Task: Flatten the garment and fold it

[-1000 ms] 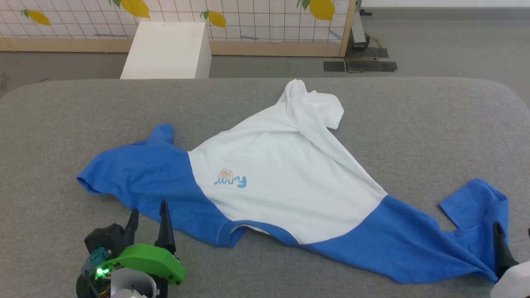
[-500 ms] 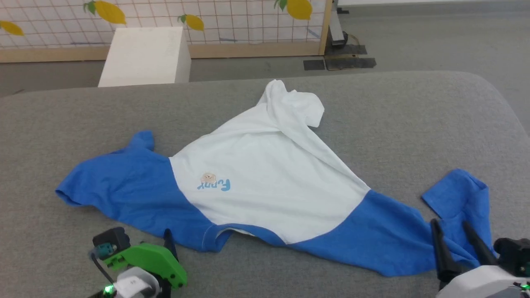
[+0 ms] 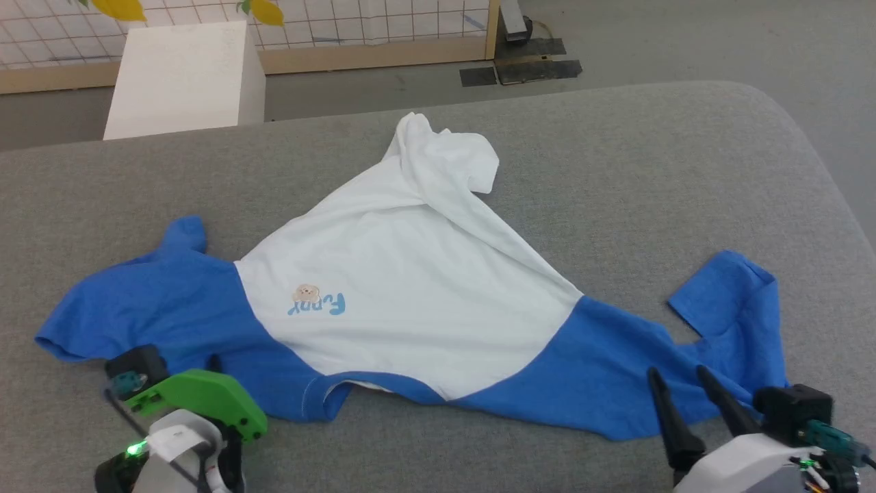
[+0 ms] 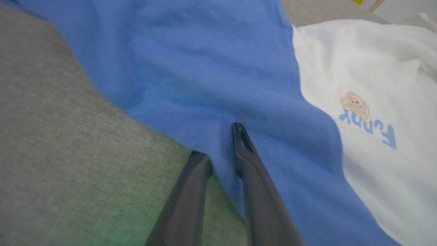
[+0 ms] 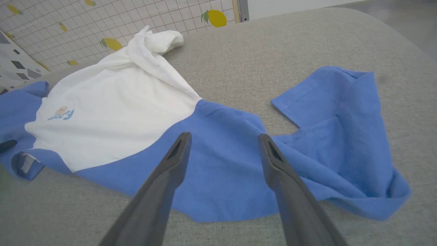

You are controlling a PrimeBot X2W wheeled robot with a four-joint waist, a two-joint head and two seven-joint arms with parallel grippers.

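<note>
The garment (image 3: pixel 410 287) lies spread on the grey table, white body crumpled toward the far side, blue sleeves stretching left and right, its bear print facing up. My left gripper (image 3: pixel 209 366) sits low at the near edge of the left sleeve. In the left wrist view its fingers (image 4: pixel 219 141) have closed to a narrow gap with a fold of the blue garment (image 4: pixel 205 68) pinched between them. My right gripper (image 3: pixel 677 373) stands open just above the near edge of the right sleeve; nothing is between its fingers (image 5: pixel 223 136) over the garment (image 5: pixel 112 112).
The grey padded table (image 3: pixel 616 171) has a rounded far right corner. Beyond it a white box (image 3: pixel 181 75) stands on the floor before a grid fence (image 3: pixel 342 27) with lemon shapes. Dark plates (image 3: pixel 520 68) lie on the floor.
The head camera has shifted, sliding the whole scene left. My left gripper went from open to closed on the left sleeve's edge. My right gripper came further into view over the right sleeve.
</note>
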